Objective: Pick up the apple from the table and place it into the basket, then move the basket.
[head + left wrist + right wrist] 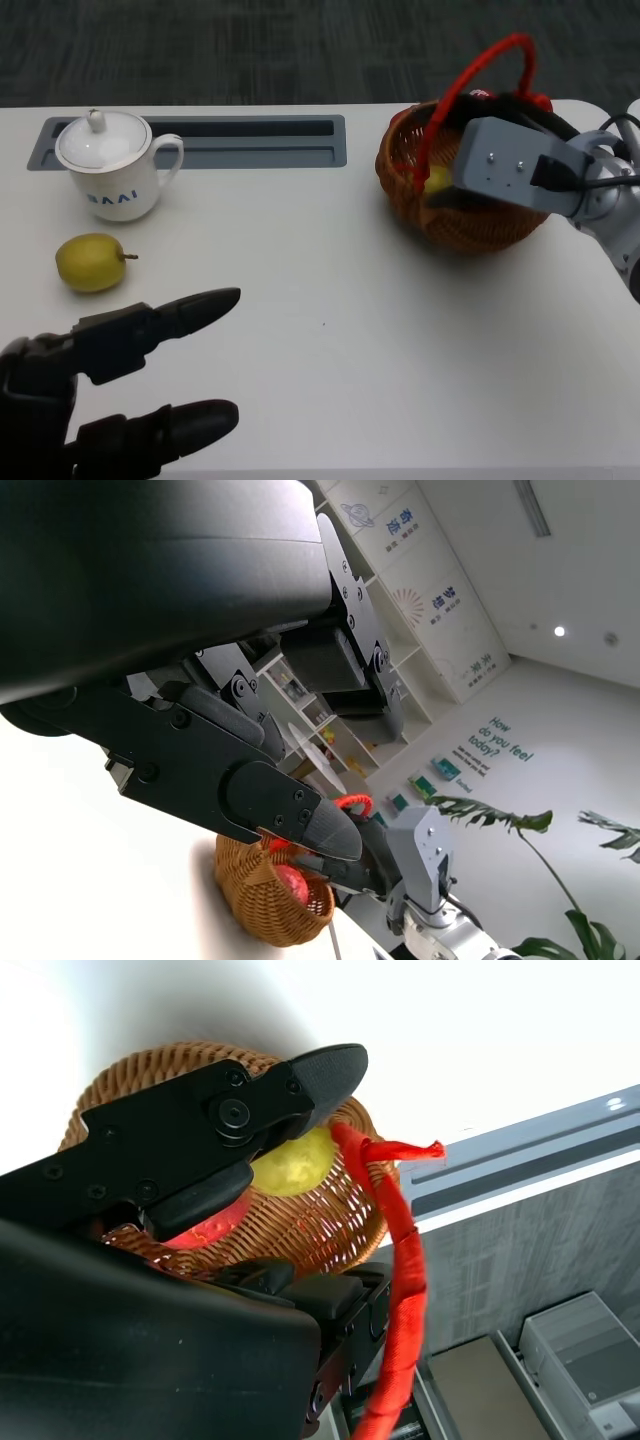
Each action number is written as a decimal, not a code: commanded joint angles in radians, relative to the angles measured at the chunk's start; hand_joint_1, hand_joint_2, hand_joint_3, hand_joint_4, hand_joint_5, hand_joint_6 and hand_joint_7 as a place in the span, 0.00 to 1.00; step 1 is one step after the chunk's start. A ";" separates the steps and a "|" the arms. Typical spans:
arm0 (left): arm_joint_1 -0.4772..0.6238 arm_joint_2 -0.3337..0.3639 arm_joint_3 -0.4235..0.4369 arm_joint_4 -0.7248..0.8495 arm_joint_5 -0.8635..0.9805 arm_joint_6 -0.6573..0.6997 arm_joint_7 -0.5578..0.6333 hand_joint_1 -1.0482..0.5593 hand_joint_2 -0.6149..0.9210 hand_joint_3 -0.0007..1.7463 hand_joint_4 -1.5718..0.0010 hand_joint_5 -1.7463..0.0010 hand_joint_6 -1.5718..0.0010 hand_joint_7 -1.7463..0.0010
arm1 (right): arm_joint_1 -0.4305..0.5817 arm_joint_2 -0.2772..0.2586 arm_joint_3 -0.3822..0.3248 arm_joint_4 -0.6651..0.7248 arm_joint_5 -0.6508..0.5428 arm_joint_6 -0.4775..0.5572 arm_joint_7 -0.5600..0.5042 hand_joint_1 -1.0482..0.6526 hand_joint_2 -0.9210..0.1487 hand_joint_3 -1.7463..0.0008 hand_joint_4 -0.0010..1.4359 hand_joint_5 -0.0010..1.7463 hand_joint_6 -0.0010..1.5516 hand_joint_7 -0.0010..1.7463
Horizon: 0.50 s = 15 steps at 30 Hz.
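Here, in the head view, the right hand (470, 185) reaches over the wicker basket (455, 215) near the table's (400, 380) far right corner, under its red-wrapped handle (470, 75); a yellow-green fruit (437, 180) shows inside. A second yellow-green apple (92, 262) lies near the left edge, just in front of a lidded white mug (110, 165). The left hand (110, 390) hovers at the near left corner, fingers spread, holding nothing.

From the left wrist, the left hand's fingers (270, 800) stretch out empty, with the basket (265, 890) and the right forearm (430, 870) well beyond them.

From the right wrist, black fingers (200, 1130) stand wide open above the yellow-green fruit (295, 1160) inside the basket (330, 1225), a red fruit (205, 1230) beside it.

The apple looks firm, smooth and rather slippery, likely to roll; a grasp around its widest part should suit. The basket seems light and stiff-woven, best taken by the handle (400, 1270) or rim.
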 commanded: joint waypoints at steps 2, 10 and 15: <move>-0.023 0.026 0.013 0.011 -0.017 0.004 -0.013 0.33 0.94 0.00 0.38 1.00 0.45 1.00 | 0.021 -0.063 -0.017 -0.018 0.029 0.005 0.052 0.15 0.10 0.99 0.36 0.01 0.35 0.01; -0.066 0.042 0.014 0.030 -0.044 0.009 -0.027 0.34 0.94 0.00 0.39 1.00 0.46 1.00 | 0.050 -0.119 -0.025 -0.022 0.040 0.044 0.065 0.11 0.10 1.00 0.48 0.04 0.34 0.00; -0.081 0.044 0.017 0.046 -0.059 0.001 -0.033 0.34 0.94 0.00 0.39 1.00 0.45 1.00 | 0.080 -0.169 -0.008 -0.030 0.022 -0.006 0.013 0.10 0.09 1.00 0.36 0.01 0.32 0.00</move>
